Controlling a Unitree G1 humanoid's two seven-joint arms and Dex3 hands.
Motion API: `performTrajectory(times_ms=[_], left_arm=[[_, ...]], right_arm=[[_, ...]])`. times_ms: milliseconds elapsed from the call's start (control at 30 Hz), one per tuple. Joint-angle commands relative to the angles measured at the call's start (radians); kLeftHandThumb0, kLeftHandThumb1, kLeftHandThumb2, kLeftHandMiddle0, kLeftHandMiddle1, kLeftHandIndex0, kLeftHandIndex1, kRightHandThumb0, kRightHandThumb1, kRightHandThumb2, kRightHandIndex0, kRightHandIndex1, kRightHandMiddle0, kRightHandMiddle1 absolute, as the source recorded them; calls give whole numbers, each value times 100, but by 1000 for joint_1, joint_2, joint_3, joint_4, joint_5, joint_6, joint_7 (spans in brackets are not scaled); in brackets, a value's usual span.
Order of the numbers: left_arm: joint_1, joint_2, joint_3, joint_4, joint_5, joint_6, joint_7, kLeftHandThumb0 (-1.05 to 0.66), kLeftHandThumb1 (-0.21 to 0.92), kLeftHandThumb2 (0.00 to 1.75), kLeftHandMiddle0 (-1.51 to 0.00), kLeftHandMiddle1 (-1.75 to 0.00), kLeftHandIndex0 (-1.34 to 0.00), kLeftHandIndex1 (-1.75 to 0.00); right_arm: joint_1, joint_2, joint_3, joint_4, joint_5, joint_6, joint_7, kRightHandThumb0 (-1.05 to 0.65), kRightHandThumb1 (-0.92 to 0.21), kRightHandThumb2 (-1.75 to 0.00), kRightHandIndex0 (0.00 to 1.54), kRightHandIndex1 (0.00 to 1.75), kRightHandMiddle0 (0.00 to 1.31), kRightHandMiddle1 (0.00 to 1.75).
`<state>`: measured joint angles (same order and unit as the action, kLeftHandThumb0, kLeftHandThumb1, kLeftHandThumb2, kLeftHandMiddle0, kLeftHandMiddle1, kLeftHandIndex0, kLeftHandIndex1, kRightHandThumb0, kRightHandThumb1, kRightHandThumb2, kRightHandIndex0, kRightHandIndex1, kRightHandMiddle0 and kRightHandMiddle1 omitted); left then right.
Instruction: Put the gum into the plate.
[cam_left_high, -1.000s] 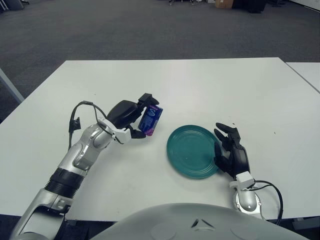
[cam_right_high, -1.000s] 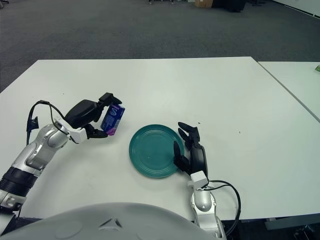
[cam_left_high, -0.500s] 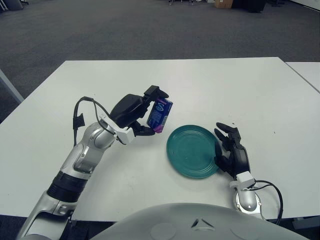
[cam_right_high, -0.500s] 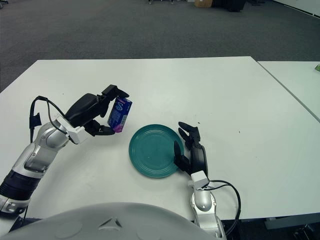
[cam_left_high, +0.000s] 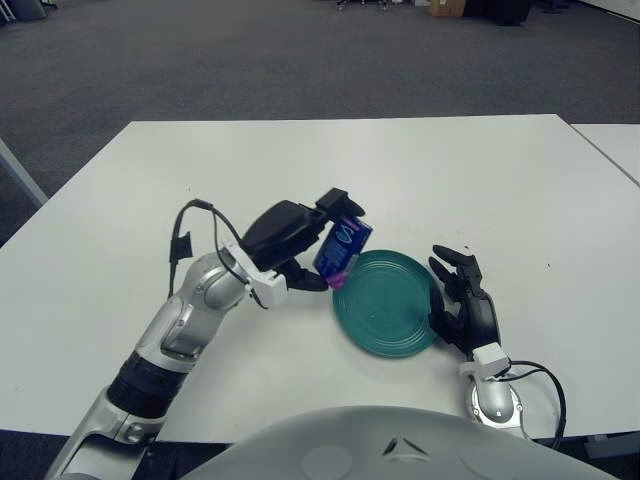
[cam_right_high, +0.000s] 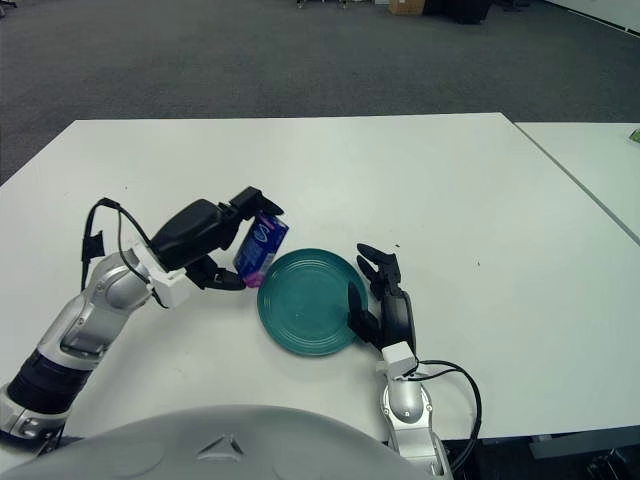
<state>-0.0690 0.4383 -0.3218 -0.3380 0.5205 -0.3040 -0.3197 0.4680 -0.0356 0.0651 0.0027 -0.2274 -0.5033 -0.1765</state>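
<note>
Office or lab floor, open plan: dark grey carpet (cam_left_high: 250, 60) fills everything past the white table (cam_left_high: 420, 170), second white table (cam_right_high: 590, 170) butted beside it at 3 o'clock, cardboard box (cam_left_high: 447, 8) and what look like chair bases along the far edge at 12 to 1 o'clock

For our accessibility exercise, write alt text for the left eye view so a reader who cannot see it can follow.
The robot's left hand holds a blue and purple gum pack at the left edge of a teal plate on a white table. Its right hand shows at the plate's right side.
</note>
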Motion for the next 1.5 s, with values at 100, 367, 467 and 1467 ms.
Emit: performTrajectory(times_ms=[100,367,467,1467], left_arm=[[-29,-16,-51,30,-3,-17,-40,-37,29,133,-90,-171,-59,-175],[-84,-47,-123,143,48,-109,-2,-2,10,149,-82,-153,-61,-175],[-87,-64,-142,174,79,-138,23,-1,6,155,-82,-156,-64,-175],[-205,-142,-187,557,90,-247,104,-92,86,37,-28,-156,-13,-167]], right_arm=[[40,-45,-28,143,-36,47,-11,-87,-92,-75,50,2,0,90],[45,-35,-16,135,-46,49,-25,-87,-92,-75,50,2,0,90],[46,-31,-12,135,-50,49,-32,-88,-92,-75,51,2,0,90],[56,-2,38,92,-77,98,-65,-83,-92,-79,51,2,0,92]])
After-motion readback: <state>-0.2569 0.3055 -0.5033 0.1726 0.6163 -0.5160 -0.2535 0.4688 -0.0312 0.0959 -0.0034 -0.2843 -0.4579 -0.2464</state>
